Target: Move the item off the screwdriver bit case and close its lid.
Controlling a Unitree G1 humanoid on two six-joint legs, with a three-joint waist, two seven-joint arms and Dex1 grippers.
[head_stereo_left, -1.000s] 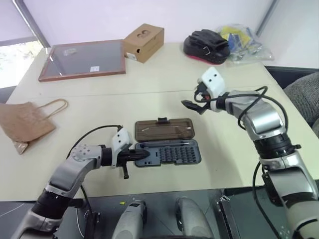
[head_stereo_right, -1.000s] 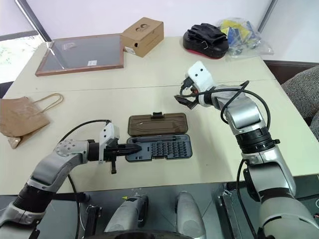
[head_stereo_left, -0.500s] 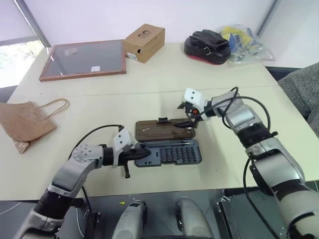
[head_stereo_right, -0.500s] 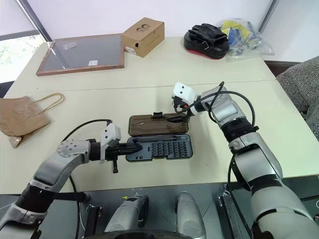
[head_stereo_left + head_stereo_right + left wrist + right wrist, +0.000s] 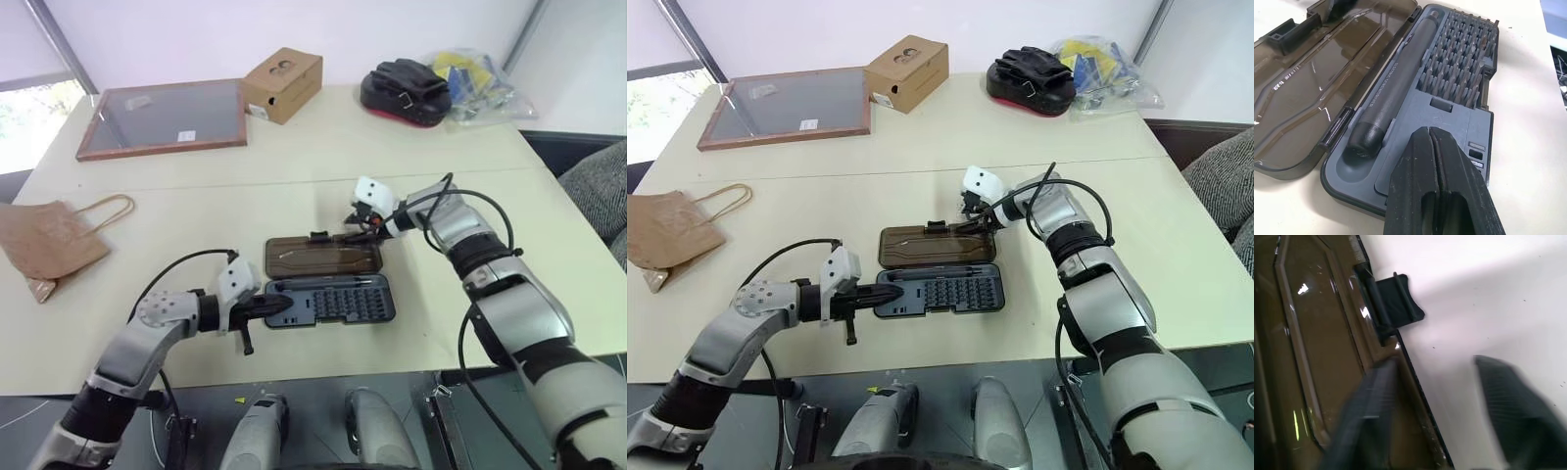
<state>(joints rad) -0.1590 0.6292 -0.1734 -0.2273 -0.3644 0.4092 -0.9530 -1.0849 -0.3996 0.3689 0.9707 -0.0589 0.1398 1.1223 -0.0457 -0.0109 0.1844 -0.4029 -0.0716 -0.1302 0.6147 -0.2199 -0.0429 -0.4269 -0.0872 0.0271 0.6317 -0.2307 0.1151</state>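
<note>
The screwdriver bit case (image 5: 329,299) lies open on the tabletop (image 5: 294,166), its lid (image 5: 323,257) flat. The left end effector (image 5: 1436,161), pressed together, rests on the case's end. The right end effector (image 5: 1432,406), spread, straddles the lid's far edge beside the latch (image 5: 1396,301). The paper bag (image 5: 49,245) lies far left.

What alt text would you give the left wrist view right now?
The left gripper, fingers shut together, rests on the grey tray of the open screwdriver bit case, beside the black screwdriver handle and rows of bits. The smoky-brown lid lies flat open on the pale table.
</note>
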